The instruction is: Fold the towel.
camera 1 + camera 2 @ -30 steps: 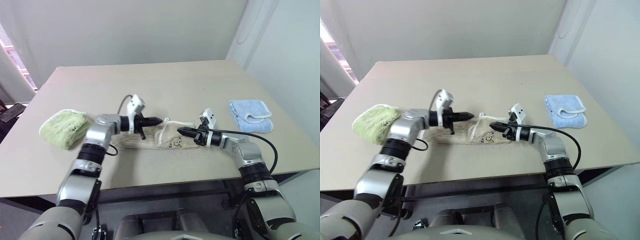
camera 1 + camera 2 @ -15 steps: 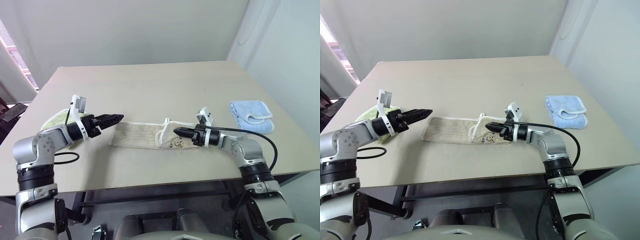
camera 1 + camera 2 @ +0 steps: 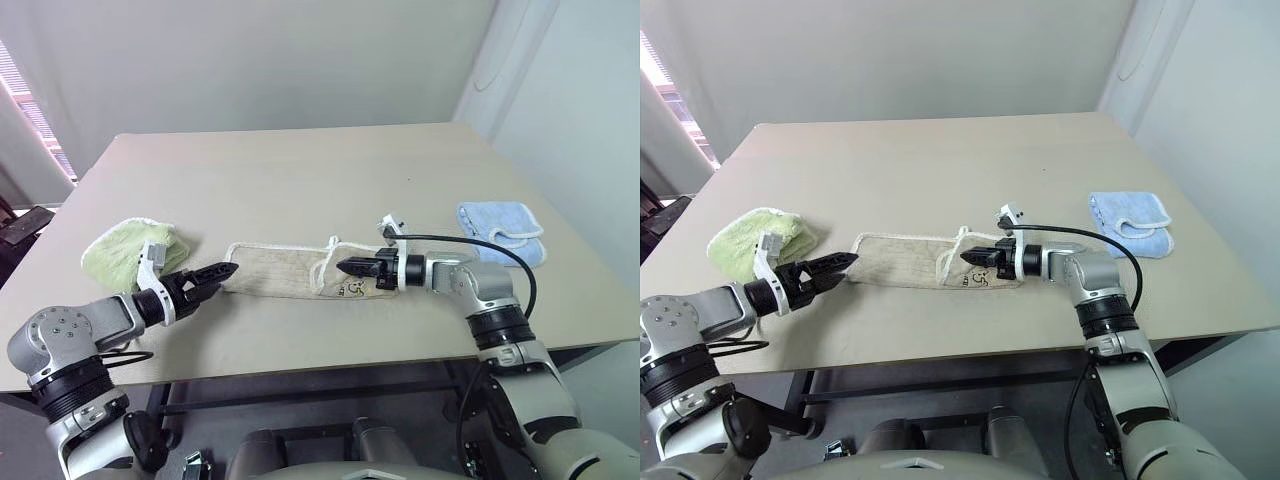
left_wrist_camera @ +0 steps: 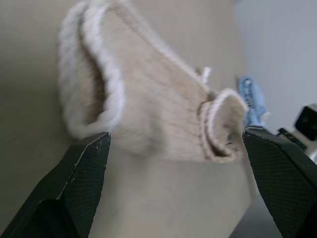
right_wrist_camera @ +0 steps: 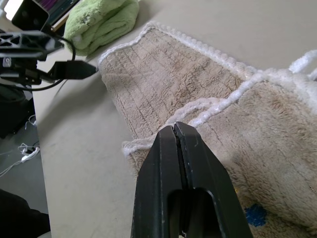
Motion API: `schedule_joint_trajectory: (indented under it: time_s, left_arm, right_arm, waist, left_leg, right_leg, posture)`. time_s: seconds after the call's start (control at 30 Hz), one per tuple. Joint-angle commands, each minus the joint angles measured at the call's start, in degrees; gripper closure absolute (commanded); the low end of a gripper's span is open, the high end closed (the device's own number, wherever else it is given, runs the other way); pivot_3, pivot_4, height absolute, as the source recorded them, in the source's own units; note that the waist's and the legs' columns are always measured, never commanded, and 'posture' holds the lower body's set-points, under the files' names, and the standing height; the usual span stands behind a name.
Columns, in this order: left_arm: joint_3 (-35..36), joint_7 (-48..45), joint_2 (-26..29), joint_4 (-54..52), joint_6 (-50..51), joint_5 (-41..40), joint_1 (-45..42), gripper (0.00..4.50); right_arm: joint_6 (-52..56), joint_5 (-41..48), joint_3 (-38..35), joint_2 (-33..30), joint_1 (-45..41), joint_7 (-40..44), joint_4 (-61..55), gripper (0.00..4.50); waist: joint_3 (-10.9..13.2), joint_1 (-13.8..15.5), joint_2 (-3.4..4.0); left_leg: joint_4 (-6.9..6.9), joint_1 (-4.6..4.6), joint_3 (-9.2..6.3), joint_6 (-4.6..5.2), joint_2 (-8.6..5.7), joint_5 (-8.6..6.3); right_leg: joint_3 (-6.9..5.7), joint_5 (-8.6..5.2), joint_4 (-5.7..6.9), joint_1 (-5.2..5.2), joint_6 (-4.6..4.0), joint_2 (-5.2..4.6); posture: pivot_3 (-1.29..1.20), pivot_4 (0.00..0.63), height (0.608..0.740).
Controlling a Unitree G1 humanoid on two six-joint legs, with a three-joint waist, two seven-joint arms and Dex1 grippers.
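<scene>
A: Where's the towel [image 3: 290, 273]?
B: Flat on the bench [image 3: 300, 180], a long strip between both claws.
A: And the claws?
B: Left claw [image 3: 213, 277] gapes just off its left end; right claw [image 3: 350, 267], pinched shut, empty, hovers over the folded right end.

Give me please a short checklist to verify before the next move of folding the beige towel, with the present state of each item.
1. Left tool open, at the towel's left end: ok.
2. Left tool gripping that end: not ok, the fingers stand wide apart, nothing between them.
3. Right tool shut, over the folded right part: ok.
4. Right tool pressing on the cloth: cannot tell.
5. Towel lying flat on the table: not ok, left end gapes, right flap curls.
6. Green towel and blue towel apart from the beige one: ok.
</scene>
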Motion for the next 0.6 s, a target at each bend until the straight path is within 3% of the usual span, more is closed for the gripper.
schedule_joint_trajectory:
  time_s: [0.03, 0.27, 0.6]
  left_arm:
    - [-0.8, 2.4, 2.3, 1.2, 0.5, 0.5, -0.5, 0.01]
    - [0.2, 5.9, 2.9, 5.6, 0.4, 2.7, -4.6, 0.01]
    - [0.4, 11.2, -4.3, 4.8, 0.5, 2.5, -6.5, 0.01]
  right_arm:
    - [0.7, 1.2, -0.5, 0.5, -1.9, -0.1, -0.4, 4.5]
    - [0.4, 0.8, -0.6, 0.9, -2.0, -0.9, 0.2, 4.5]
    - [-0.1, 0.7, -1.2, 0.6, -2.2, -2.5, 1.5, 4.5]
  waist:
    - [0.0, 0.0, -0.01]
    - [0.0, 0.0, -0.01]
    - [0.0, 0.2, -0.01]
  left_leg:
    - [0.0, 0.0, -0.01, 0.0, 0.0, 0.0]
    - [0.0, 0.0, 0.02, -0.01, 0.0, 0.0]
    - [-0.01, -0.01, 0.02, -0.03, -0.04, 0.0]
  right_leg:
    - [0.0, 0.0, 0.0, 0.0, 0.0, 0.0]
    - [0.0, -0.01, -0.01, -0.01, -0.02, -0.01]
    - [0.0, 0.0, -0.04, 0.03, -0.02, -0.06]
  posture:
    - [0.0, 0.0, 0.729]
    - [0.0, 0.0, 0.729]
    - [0.0, 0.0, 0.729]
